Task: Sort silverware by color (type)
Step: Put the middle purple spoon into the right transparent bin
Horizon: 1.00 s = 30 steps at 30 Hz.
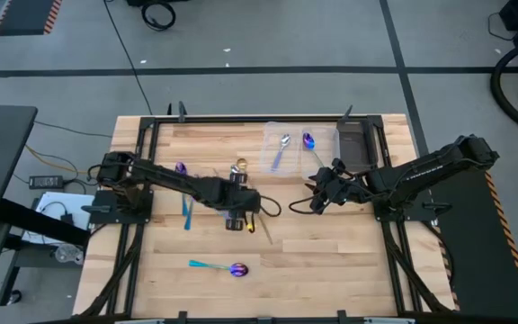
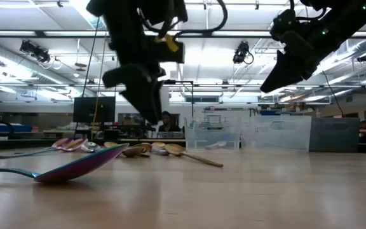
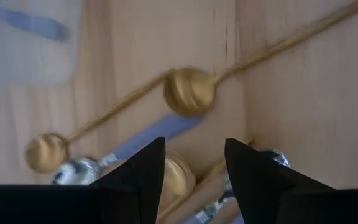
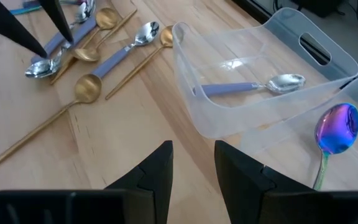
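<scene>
Near the middle of the desk [image 1: 331,261] lies a cluster of gold spoons [image 4: 87,90] and silver spoons with pale blue handles [image 4: 138,36], crossing and touching one another. Directly above that heap hangs the left gripper [image 1: 241,216], its fingers [image 3: 143,169] spread apart and holding nothing, a gold bowl showing in the gap between them. One iridescent spoon [image 1: 232,269] with a teal handle lies alone toward the near edge, well apart from the heap; another purple spoon [image 1: 181,168] rests farther left. At the far side stands the clear tray [image 4: 253,109]: one compartment holds a silver spoon [image 4: 283,82], the neighbouring one an iridescent spoon [image 4: 338,127]. The right gripper [image 1: 317,200] hovers off the desk beside the tray, released and empty. Pale wooden planks make up the desk top, framed by black rails. Around it spreads grey floor with cables; beyond, the low view shows a lit workshop with monitors and ceiling lamps.
</scene>
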Each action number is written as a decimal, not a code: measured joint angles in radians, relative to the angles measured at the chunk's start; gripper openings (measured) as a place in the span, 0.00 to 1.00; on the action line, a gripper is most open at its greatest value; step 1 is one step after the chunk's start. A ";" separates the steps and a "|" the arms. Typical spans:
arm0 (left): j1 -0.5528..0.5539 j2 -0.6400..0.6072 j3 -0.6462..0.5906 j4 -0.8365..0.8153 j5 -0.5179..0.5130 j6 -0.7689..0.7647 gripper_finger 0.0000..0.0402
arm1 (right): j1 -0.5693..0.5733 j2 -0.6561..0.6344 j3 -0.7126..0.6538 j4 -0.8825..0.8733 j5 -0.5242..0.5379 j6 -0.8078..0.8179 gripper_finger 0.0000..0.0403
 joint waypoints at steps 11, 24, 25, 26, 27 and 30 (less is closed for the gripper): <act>-0.041 -0.057 -0.136 0.038 -0.005 -0.060 0.43 | 0.000 0.000 0.000 0.011 0.000 -0.018 0.32; -0.032 -0.263 -0.277 -0.069 -0.002 -0.414 0.43 | 0.003 0.000 0.000 0.036 0.000 -0.044 0.32; -0.033 -0.275 -0.290 -0.086 0.001 -0.454 0.43 | 0.003 0.000 0.000 0.043 0.000 -0.057 0.32; -0.033 -0.282 -0.301 -0.106 -0.001 -0.491 0.43 | 0.001 0.000 0.000 0.053 0.001 -0.065 0.32; -0.033 -0.287 -0.310 -0.109 -0.001 -0.529 0.43 | -0.001 0.000 0.000 0.063 0.004 -0.080 0.32; -0.034 -0.303 -0.335 -0.133 -0.001 -0.638 0.43 | -0.009 0.000 0.000 0.109 0.012 -0.131 0.32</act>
